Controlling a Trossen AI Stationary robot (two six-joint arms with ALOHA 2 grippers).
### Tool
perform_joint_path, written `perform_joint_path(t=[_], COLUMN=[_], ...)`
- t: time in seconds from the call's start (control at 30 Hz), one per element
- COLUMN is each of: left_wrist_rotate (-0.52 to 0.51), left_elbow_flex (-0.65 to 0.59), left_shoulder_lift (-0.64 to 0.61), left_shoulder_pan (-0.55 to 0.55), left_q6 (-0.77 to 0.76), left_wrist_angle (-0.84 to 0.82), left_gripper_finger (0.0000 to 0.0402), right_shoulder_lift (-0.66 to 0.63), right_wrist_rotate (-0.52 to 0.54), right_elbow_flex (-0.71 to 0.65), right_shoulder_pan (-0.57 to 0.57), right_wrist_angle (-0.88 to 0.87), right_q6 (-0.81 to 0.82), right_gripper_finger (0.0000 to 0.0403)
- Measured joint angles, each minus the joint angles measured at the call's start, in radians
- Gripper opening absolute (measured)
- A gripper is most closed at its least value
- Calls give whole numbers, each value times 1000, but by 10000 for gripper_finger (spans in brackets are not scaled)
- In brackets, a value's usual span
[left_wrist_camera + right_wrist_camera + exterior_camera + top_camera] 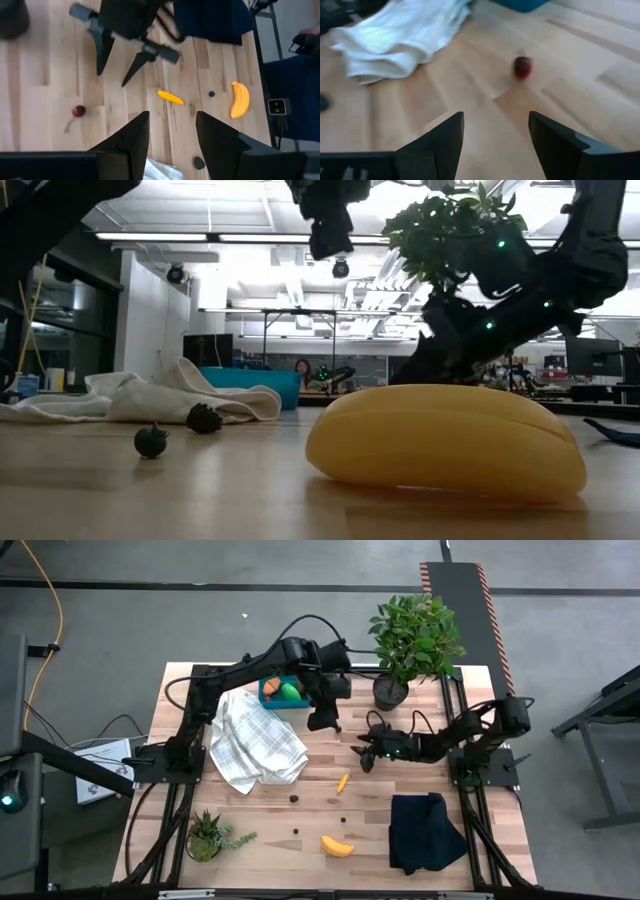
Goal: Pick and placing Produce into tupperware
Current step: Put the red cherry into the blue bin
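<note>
The teal tupperware (272,690) stands at the table's far side with an orange piece and a green piece (290,691) inside. My left gripper (322,721) hovers open just right of it, holding nothing. My right gripper (364,756) is open and low over the table's middle, pointing at the red cherry (522,66), which lies on the wood ahead of its fingers. The orange carrot (343,782), the yellow banana (337,846) and tiny dark berries (294,798) lie on the table nearer the front edge. The left wrist view shows the cherry (78,111), carrot (170,97) and banana (240,99).
A white checked cloth (255,743) lies crumpled left of centre, beside the tupperware. A black folded cloth (425,830) sits at the near right. The leafy bush in a dark pot (413,638) stands at the far right, and a small spiky plant (207,836) at the near left.
</note>
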Motion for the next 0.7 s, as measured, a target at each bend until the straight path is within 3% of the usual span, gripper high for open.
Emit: perform_joint_path(t=[0.4,0.7], left_wrist_rotate=[-58,-215], left_elbow_flex=[0,0], left_shoulder_lift=[-169,-273], left_shoulder_pan=[27,35], left_q6=[-110,-153], left_wrist_angle=[117,163], left_gripper_finger=[149,149], right_shoulder_lift=[76,190], right_wrist_rotate=[57,90], right_elbow_flex=[0,27], right_shoulder_pan=[-25,-25], right_wrist_angle=[70,206], right_q6=[-99,-153], right_gripper_finger=[215,215])
